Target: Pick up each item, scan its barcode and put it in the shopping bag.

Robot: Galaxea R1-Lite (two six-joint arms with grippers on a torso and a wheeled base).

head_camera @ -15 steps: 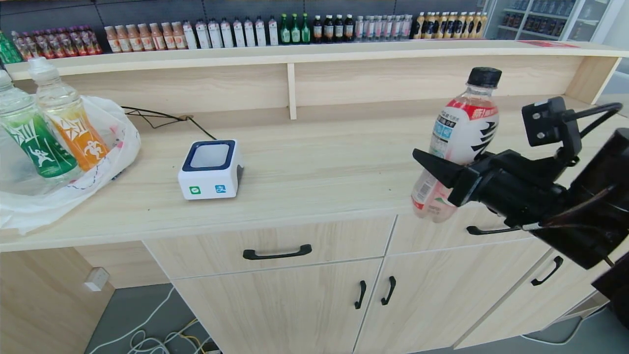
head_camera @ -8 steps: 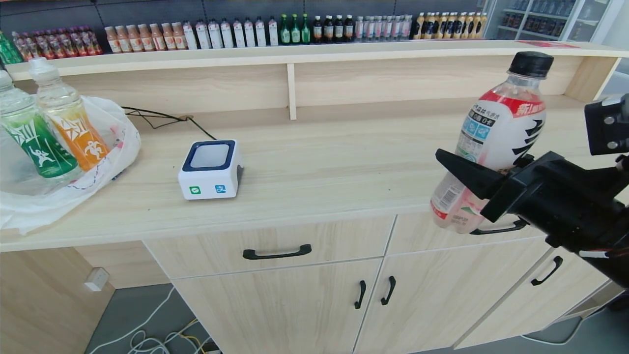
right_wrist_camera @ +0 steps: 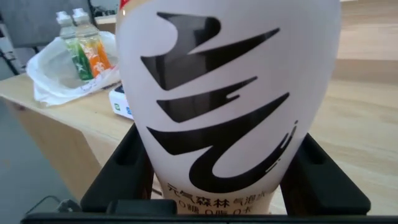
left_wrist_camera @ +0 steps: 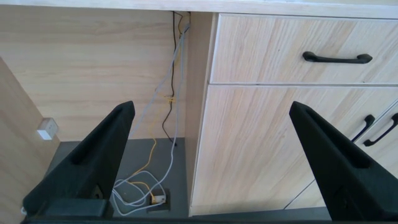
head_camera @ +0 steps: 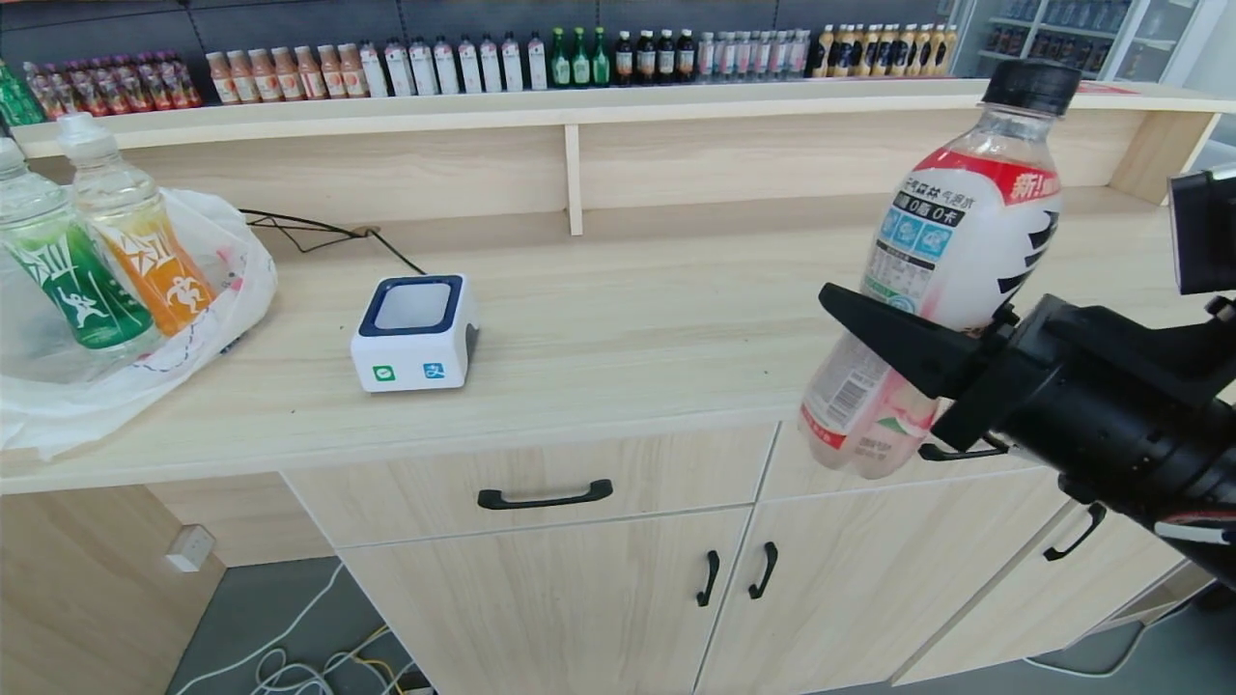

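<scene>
At the left end, the white shopping bag (head_camera: 208, 290) lies open on the worktop (head_camera: 628, 319) with a green-labelled bottle (head_camera: 53, 261) and an orange-labelled bottle (head_camera: 135, 241) standing in it, so two items look done. The left gripper (left_wrist_camera: 214, 162) hangs low before the cupboard fronts, its fingers spread with nothing between them. The scanner (head_camera: 415, 333), a small white cube with its window facing up, sits left of centre. On the right, the right gripper (head_camera: 898, 333) has its fingers clamped on the lower body of a black-capped bottle (head_camera: 956, 251), held tilted above the near edge, well apart from the scanner. I judge that both its scan and its bagging remain. The worktop is pale wood with a raised back ledge, and below it are drawers (head_camera: 546, 483) with black handles. Loose cables (head_camera: 290, 666) lie on the floor at near left. A far shelf of drinks (head_camera: 579, 58) runs across the room.
</scene>
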